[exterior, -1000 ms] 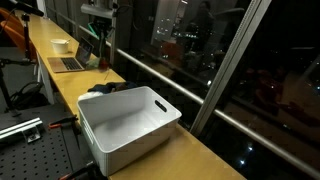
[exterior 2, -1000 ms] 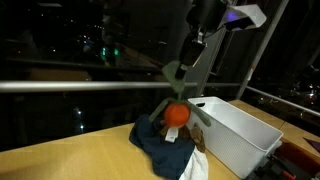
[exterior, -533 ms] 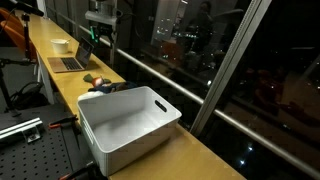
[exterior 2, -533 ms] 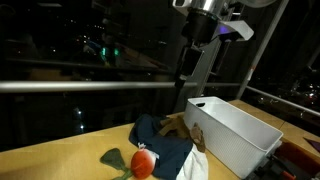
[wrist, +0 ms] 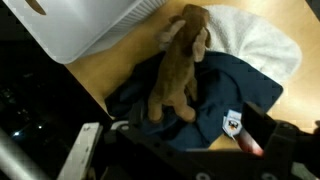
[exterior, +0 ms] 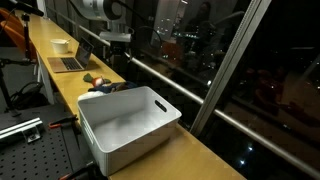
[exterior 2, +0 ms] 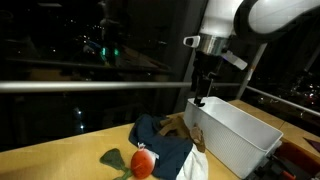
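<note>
My gripper (exterior 2: pixel 203 96) hangs open and empty above the pile of cloth, near the end of the white bin (exterior 2: pixel 243 137). In the wrist view the gripper (wrist: pixel 195 140) has nothing between its fingers (wrist: pixel 272 130). Below it lie a brown plush toy (wrist: pixel 180 75) on a dark blue garment (wrist: pixel 235 100) and a white towel (wrist: pixel 258 42). A red-orange plush toy with green leaves (exterior 2: pixel 143 162) rests on the table at the pile's near edge, apart from the gripper. In an exterior view the gripper (exterior: pixel 118 45) hovers over the pile (exterior: pixel 105 88).
The white bin (exterior: pixel 130 125) stands empty on the long wooden counter (exterior: pixel 195 155) beside the dark window. A laptop (exterior: pixel 68 63) and a cup (exterior: pixel 61 45) sit further along the counter. A metal rail (exterior 2: pixel 90 86) runs along the glass.
The gripper was shut on the red-orange toy above the pile, then opened; the toy dropped to the table beside the cloth. The arm has come down and shifted toward the bin.
</note>
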Robot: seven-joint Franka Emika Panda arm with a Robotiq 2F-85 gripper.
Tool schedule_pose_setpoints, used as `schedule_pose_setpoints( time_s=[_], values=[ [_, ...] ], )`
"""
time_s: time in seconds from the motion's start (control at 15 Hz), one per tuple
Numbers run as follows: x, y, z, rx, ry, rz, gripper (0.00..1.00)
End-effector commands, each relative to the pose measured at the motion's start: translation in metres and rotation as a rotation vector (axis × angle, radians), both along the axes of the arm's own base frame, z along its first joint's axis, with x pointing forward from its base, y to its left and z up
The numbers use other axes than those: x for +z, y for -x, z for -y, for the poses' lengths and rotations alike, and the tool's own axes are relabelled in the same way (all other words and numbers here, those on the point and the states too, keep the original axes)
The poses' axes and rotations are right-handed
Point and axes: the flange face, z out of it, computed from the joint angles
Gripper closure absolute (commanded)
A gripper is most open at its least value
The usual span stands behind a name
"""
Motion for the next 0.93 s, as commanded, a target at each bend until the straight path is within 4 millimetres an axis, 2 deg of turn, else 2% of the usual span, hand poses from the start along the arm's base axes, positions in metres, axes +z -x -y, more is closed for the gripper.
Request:
schedule_pose_setpoints(
  time_s=[0.0, 0.27, 0.4, 0.67, 0.87],
  values=[
    [-0.038, -0.012, 0.009, 0.050, 0.088, 0.018, 0.00],
    [-0.082, -0.025, 0.008, 0.071, 0.155, 0.008, 0.00],
    [-0.095, -0.033, 0.005, 0.067, 0.159, -0.002, 0.00],
    [-0.109, -0.048, -0.011, 0.053, 0.130, -0.024, 0.00],
    [-0.118, -0.059, -0.012, 0.041, 0.113, -0.033, 0.00]
  ],
)
